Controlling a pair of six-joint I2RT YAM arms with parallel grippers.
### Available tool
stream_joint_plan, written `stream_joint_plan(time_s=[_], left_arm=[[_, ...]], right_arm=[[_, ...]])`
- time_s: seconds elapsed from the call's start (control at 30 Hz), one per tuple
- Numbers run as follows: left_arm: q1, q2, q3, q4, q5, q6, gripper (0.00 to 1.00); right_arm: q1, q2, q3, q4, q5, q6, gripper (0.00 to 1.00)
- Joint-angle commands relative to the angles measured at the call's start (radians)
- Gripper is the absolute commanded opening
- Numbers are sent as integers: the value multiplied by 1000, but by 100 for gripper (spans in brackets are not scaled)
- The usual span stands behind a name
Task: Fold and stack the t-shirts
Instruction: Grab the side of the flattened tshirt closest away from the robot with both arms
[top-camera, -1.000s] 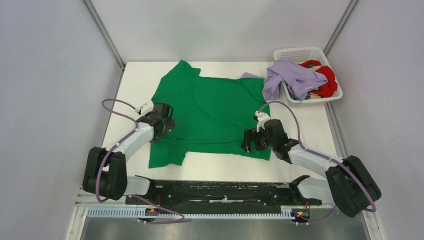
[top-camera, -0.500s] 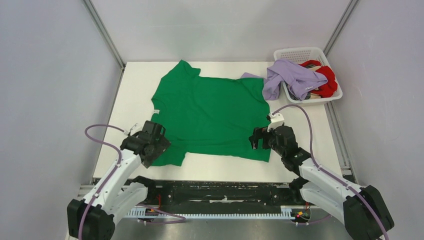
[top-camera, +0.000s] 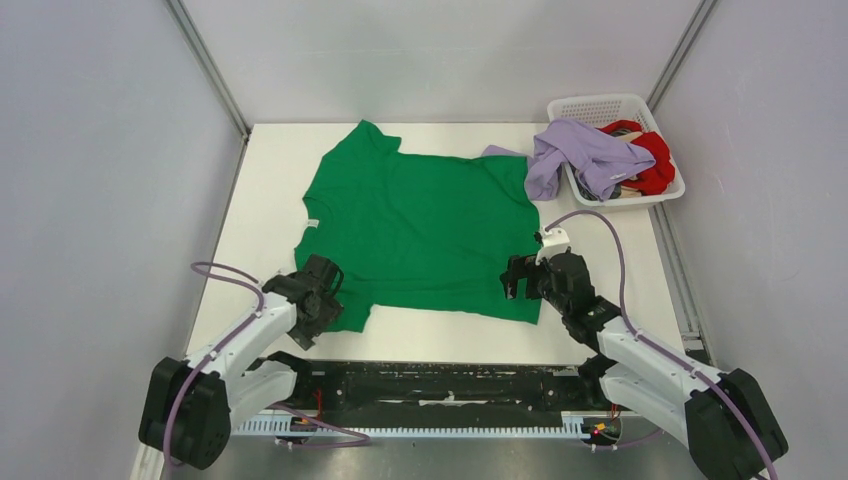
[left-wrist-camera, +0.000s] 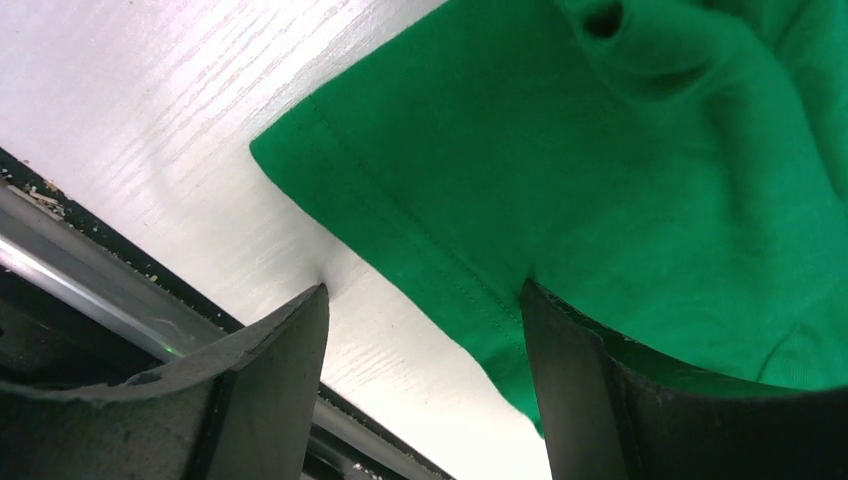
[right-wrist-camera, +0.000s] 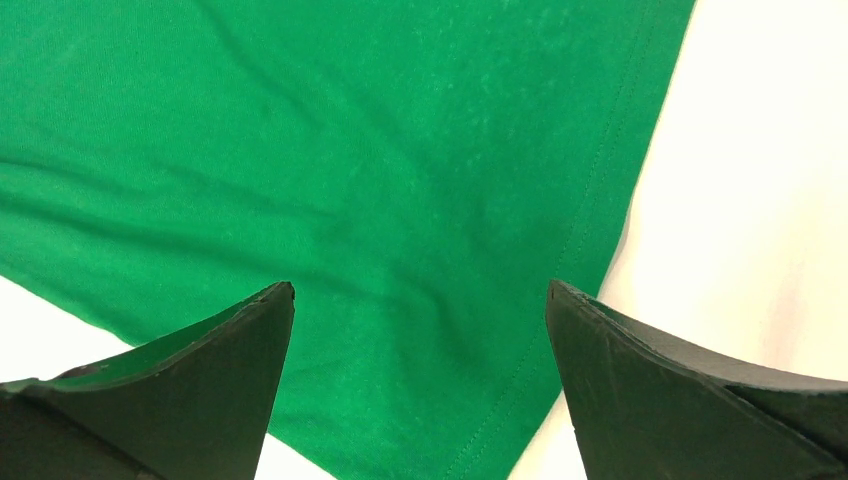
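While the left pincer (left-wrist-camera: 422, 292) and right pincer (right-wrist-camera: 420, 286) gape over its near edge, the green t-shirt (top-camera: 420, 230) lies spread, lightly creased.

We've got one t-shirt (top-camera: 420, 235) laid flat in the middle of the bench (top-camera: 265, 190), collar to the left, bottom hem to the right. The basket (top-camera: 600, 105) sits in the bench's far right corner. A second t-shirt (top-camera: 585, 155) hangs over the basket's left rim, partly out on the bench, touching the flat one's far right corner. A third t-shirt (top-camera: 655, 160) is inside the basket, right of the second. Our left pincer (top-camera: 322, 303) is at the near left sleeve, our right pincer (top-camera: 520, 278) over the near right corner
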Motion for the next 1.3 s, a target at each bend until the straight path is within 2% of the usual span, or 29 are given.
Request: stream_joint_plan(time_s=[0.0, 0.2, 0.43, 0.77, 0.83, 0.97, 1.13, 1.27], left_arm=[[-5, 47, -25, 157, -64, -70, 76], [-5, 109, -25, 205, -68, -68, 70], [-5, 183, -35, 292, -52, -64, 55], [-5, 275, 16, 326, -46, 27, 17], [-5, 282, 19, 352, -30, 55, 4], [-4, 284, 34, 348, 4, 85, 2], [-6, 205, 33, 279, 38, 108, 2], [-8, 123, 49, 168, 47, 121, 2]], right_arm=[[-6, 10, 0, 39, 24, 6, 98], [-6, 19, 2, 37, 36, 3, 98], [-9, 28, 4, 37, 46, 0, 98], [-15, 28, -1, -1, 91, 1, 98], [-16, 22, -5, -27, 114, 3, 98], [-21, 2, 14, -160, 156, 8, 98], [-21, -24, 32, -309, 128, 29, 98], [-19, -24, 53, -389, -33, 19, 87]])
